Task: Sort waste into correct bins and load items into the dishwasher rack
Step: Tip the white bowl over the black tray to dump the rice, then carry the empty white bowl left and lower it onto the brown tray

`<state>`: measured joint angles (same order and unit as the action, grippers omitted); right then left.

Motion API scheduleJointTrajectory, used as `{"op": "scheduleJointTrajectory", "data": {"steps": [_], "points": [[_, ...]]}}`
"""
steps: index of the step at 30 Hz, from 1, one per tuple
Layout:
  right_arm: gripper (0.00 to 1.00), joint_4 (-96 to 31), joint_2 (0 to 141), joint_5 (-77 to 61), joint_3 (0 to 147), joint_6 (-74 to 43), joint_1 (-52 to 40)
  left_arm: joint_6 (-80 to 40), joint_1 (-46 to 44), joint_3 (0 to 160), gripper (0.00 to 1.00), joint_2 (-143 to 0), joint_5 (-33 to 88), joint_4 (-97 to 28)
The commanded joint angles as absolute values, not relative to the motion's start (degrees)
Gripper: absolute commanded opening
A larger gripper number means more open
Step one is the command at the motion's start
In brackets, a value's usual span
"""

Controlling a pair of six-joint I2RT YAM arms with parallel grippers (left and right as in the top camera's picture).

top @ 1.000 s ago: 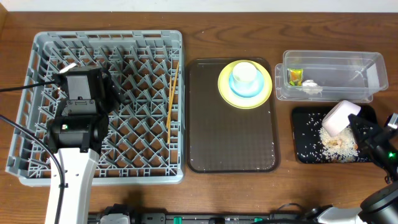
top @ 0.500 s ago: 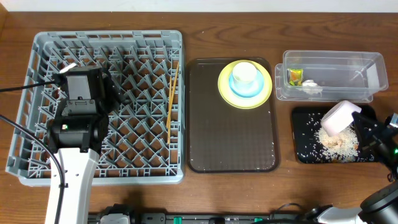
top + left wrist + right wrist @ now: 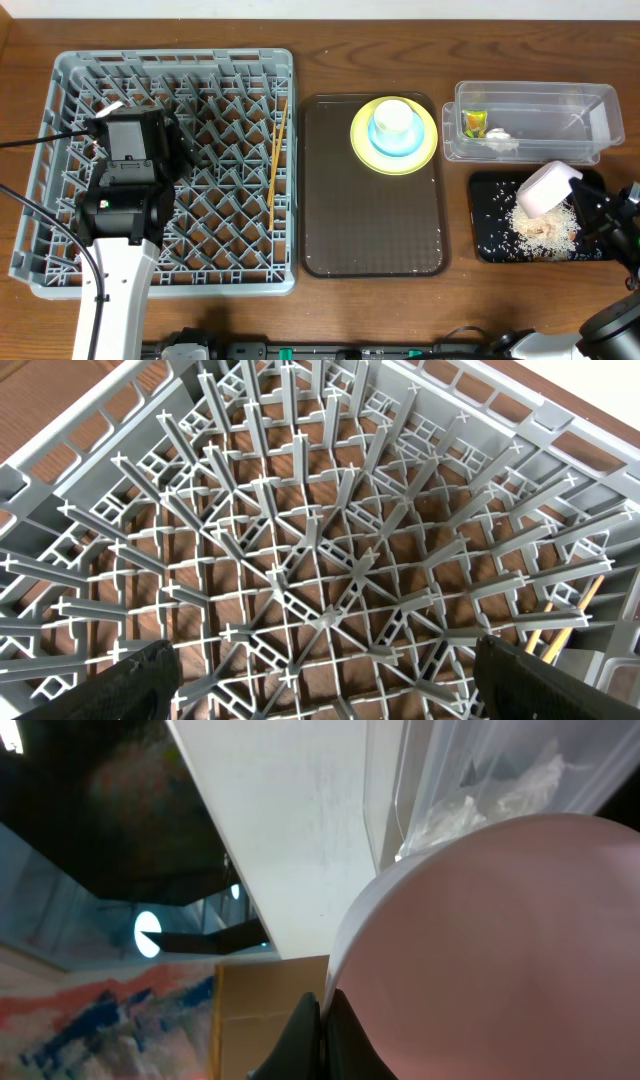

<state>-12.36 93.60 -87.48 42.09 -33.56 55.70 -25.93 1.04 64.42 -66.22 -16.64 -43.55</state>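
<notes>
The right gripper (image 3: 578,195) is clamped on the rim of the white bowl (image 3: 545,188), tilted above the black tray (image 3: 490,240) where rice scraps (image 3: 545,230) lie; the left gripper (image 3: 320,695) hovers over the dishwasher rack (image 3: 170,60), fingers spread wide; chopsticks (image 3: 275,150) lie in the rack; the wrapper (image 3: 473,122) and tissue (image 3: 500,140) sit in the clear tub (image 3: 560,95).

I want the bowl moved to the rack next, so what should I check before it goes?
1. Right gripper shut on white bowl rim: ok.
2. Bowl emptied of rice scraps: cannot tell, inside hidden.
3. Scraps lying in black tray: ok.
4. Free pegs in dishwasher rack: ok.
5. Left gripper, open, clear of rack: not ok, it hangs over the left half.
6. Chopsticks out of the way along rack's right edge: ok.
</notes>
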Motion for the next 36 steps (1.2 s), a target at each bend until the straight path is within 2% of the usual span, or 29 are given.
{"op": "scheduleJointTrajectory", "data": {"steps": [1,7,10,13,17,21,24,27,32,36], "points": [[0.01,-12.1,92.9,-89.3,42.2,-34.6,56.6,-26.7,1.3,65.8,0.95,-66.2,-16.8,-43.7],[0.01,-11.8,91.9,-89.4,42.3,-39.3,56.3,-26.7,1.3,65.8,0.95,-66.2,-16.8,-43.7],[0.01,-8.2,87.4,-89.4,42.4,-39.4,54.6,-26.7,1.3,65.8,0.95,-66.2,-16.8,-43.7],[0.01,-2.4,81.1,-87.9,43.4,-45.3,51.4,-26.7,1.3,65.8,0.95,-66.2,-16.8,-43.7],[0.01,12.7,71.9,-84.3,45.7,-58.5,42.9,-26.7,1.3,65.8,0.95,-66.2,-16.8,-43.7],[0.02,25.7,64.0,-77.0,46.8,-66.1,29.0,-26.7,1.3,65.8,0.95,-66.2,-16.8,-43.7],[0.02,23.2,60.2,-69.0,46.8,-64.6,17.7,-26.7,1.3,65.8,0.95,-66.2,-16.8,-43.7],[0.01,15.0,59.5,-58.8,46.8,-59.7,7.6,-26.7,1.3,65.8,0.95,-66.2,-16.8,-43.7],[0.01,0.1,61.4,-40.1,46.8,-46.3,-7.9,-26.7,1.3,65.8,0.95,-66.2,-16.8,-43.7],[0.01,-6.1,65.5,-22.9,46.8,-34.5,-21.7,-26.7,1.3,65.8,0.95,-66.2,-16.8,-43.7]]}}
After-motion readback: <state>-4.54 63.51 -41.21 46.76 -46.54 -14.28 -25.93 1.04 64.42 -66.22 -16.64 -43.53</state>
